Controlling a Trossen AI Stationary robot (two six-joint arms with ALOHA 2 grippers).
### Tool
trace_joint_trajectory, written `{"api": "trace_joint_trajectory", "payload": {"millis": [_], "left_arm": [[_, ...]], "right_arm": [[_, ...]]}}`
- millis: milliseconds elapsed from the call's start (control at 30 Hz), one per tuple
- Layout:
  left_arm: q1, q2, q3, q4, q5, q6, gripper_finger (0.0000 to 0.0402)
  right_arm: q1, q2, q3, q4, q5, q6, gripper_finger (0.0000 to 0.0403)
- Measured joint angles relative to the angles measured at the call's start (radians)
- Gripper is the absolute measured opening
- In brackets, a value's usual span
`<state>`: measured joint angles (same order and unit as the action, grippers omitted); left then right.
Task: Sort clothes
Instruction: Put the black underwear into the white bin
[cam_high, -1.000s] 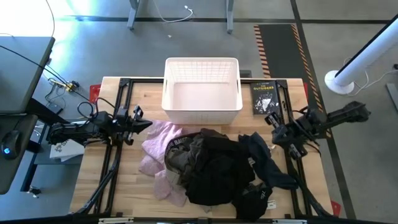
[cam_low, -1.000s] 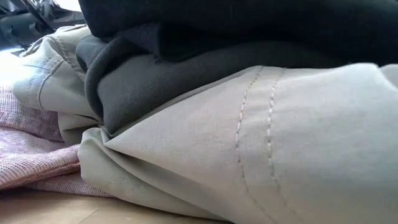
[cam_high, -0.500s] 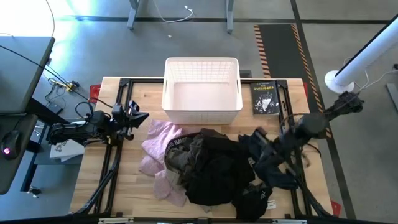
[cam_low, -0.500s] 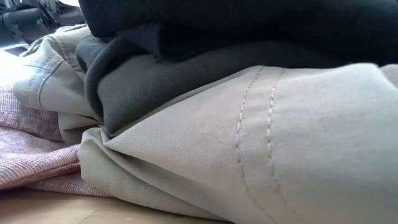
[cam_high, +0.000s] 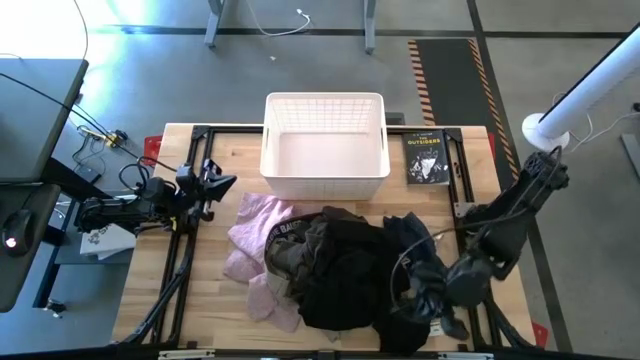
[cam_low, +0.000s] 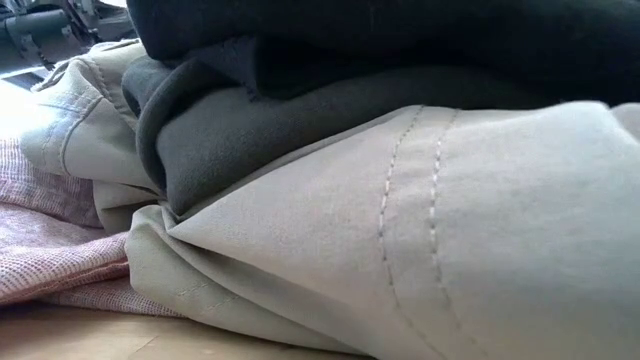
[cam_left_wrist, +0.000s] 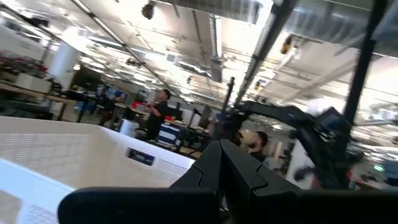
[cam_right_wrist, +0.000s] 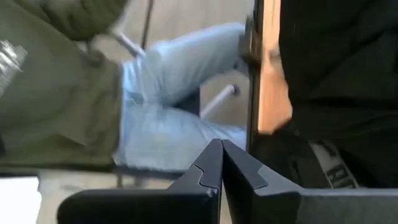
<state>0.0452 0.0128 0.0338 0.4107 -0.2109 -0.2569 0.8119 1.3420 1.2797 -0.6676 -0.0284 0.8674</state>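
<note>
Left gripper (cam_high: 218, 183) hovers at the table's left edge, jaws closed, empty, beside the pale pink garment (cam_high: 255, 222). Clothes pile (cam_high: 345, 270) mid-table. Right gripper (cam_high: 432, 300), fingers pressed together, high over the dark clothes (cam_high: 428, 262).

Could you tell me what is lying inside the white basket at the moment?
Nothing shows inside the basket: its pale floor looks bare in the high view. All the clothes are still heaped on the table in front of it. No part of its floor is covered.
</note>
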Motion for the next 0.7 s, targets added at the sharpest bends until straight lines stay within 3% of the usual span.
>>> {"api": "trace_joint_trajectory", "payload": {"millis": [167, 400, 533, 700], "left_arm": [[0.000, 0.000, 0.000, -0.001, -0.071, 0.000, 0.0001], [0.000, 0.000, 0.000, -0.001, -0.093, 0.031, 0.0001], [0.000, 0.000, 0.000, 0.003, -0.093, 0.042, 0.0001], [0.000, 0.000, 0.000, 0.007, -0.096, 0.042, 0.0001]], "right_arm": [[-0.003, 0.104, 0.000, -0.010, -0.021, -0.025, 0.0007], [-0.008, 0.227, 0.001, -0.131, -0.081, 0.110, 0.0016], [-0.006, 0.274, 0.001, -0.240, -0.090, 0.158, 0.0064], [-0.021, 0.329, 0.001, -0.270, -0.097, 0.147, 0.0157]]}}
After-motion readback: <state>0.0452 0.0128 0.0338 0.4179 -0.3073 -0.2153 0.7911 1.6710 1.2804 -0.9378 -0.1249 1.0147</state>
